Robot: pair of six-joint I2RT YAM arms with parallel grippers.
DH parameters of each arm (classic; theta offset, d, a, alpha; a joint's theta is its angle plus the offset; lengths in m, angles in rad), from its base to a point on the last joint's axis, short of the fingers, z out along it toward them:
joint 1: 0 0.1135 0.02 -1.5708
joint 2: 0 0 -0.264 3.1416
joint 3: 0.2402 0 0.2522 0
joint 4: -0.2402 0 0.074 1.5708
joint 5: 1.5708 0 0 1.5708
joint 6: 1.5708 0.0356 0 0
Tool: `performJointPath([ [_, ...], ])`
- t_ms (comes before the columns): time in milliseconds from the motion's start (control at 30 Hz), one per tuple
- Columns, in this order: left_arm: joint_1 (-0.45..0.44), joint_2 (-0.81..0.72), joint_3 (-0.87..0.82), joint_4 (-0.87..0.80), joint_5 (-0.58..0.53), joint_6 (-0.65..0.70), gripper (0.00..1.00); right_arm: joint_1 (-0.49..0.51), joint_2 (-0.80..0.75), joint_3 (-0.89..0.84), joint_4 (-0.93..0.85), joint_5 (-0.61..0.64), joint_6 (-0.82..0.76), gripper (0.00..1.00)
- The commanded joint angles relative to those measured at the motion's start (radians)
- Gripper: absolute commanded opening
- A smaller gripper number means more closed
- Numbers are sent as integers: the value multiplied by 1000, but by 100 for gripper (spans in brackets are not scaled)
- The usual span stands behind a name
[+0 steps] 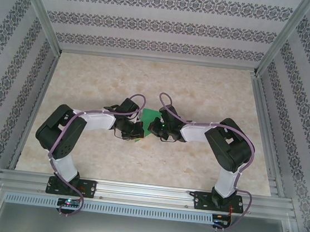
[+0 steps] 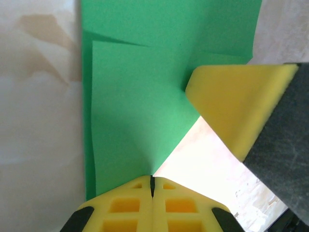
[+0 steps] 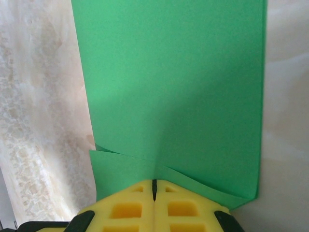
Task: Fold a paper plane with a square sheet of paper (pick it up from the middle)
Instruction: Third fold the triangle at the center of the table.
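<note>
Centrally, the green sheet of paper [image 1: 148, 117] lies mid-table, doubled so that one layer overlaps another. The left gripper [image 2: 152, 180] comes in from the left, its yellow pads pressed together on the sheet's edge. The right gripper [image 3: 154, 184] comes in from the right and pinches the paper the same way. Its pad also touches the paper in the left wrist view. Bare marbled tabletop [image 1: 203, 88] spreads wide on every side, out to the aluminium rails [image 1: 146, 192] and the patterned walls [image 1: 154, 21].

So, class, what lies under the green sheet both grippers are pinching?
The pale marbled tabletop shows around the green sheet; whatever lies directly beneath the paper is covered.
</note>
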Motion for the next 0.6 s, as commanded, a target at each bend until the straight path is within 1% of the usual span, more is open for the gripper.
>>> performJointPath([
  [0,4,-32,-8,1,-22,14,5,12,73,-28,-163,75,-7,0],
  [200,8,-10,-14,-50,-75,17,5,13,79,-26,-168,74,-7,0],
  [567,15,-12,-42,-92,-119,15,4,12,82,-21,-194,83,-16,0],
])
